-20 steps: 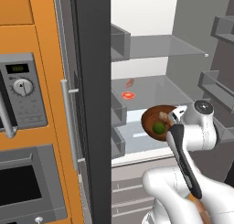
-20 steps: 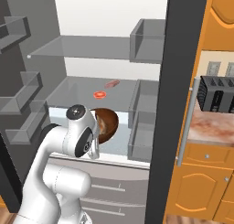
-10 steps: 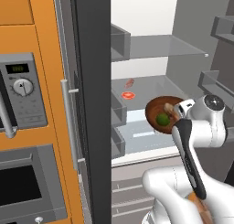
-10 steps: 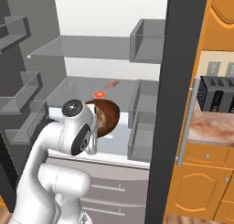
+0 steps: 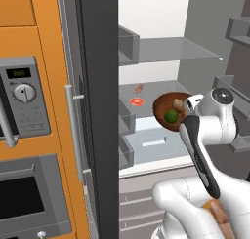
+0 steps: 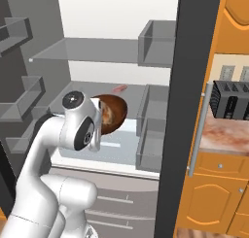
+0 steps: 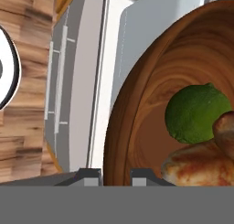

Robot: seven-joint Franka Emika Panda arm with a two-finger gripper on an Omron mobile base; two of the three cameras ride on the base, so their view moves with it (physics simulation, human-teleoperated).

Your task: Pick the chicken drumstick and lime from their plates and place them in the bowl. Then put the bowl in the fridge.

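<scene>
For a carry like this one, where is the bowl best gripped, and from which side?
At the rim. The bowl is wide with a thin wall, so only its edge fits between the fingers. The gripper is shut on the near rim, one finger inside, one outside, coming from the same side as the lime and chicken drumstick.
</scene>
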